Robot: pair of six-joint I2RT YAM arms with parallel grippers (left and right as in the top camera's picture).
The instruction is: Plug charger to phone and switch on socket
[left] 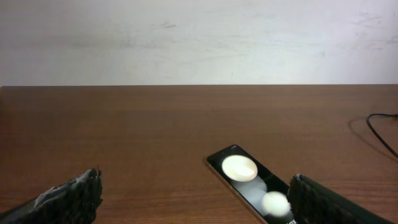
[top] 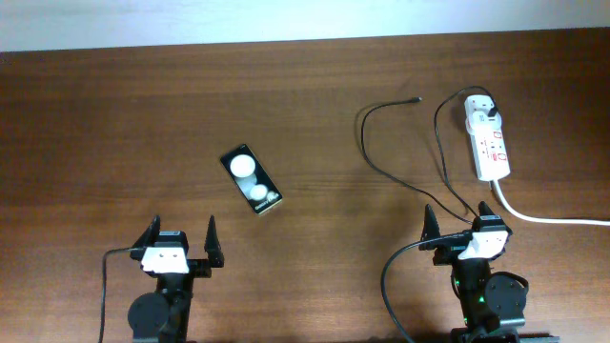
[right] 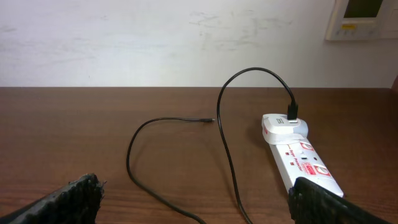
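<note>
Phone (top: 252, 179): black slab lying flat, two white round blobs on its face, small white lettering at the near end. It sits at 9 o'clock of worktop (top: 114, 124) centre, long axis running 11 to 5, and at 2 o'clock from the left end effector (top: 182, 227). In the left wrist view it lies just ahead, toward the right finger.

Socket (top: 488, 143): white strip with red marks at 3 o'clock of centre, long axis roughly 12 to 6. It is close to the far worktop edge and at 12–1 o'clock from the right end effector (top: 457, 211).

Charger (top: 361, 138): thin black cable. Its white plug head is seated in the far end of the socket. We see two strands curling down to just ahead of the right end effector. The small tip lies loose at 9 o'clock of the socket's far end, apart from it and well apart from the phone.

The thick white cord (top: 543, 218) leaves the socket's 6 o'clock end and runs off toward 3 o'clock.

Both end effectors: fingers spread wide, gripping nothing, low at the 6 o'clock edge.

Room: bare wood all round the phone, and a wide bare band between phone and cable. The white wall bounds 12 o'clock.
</note>
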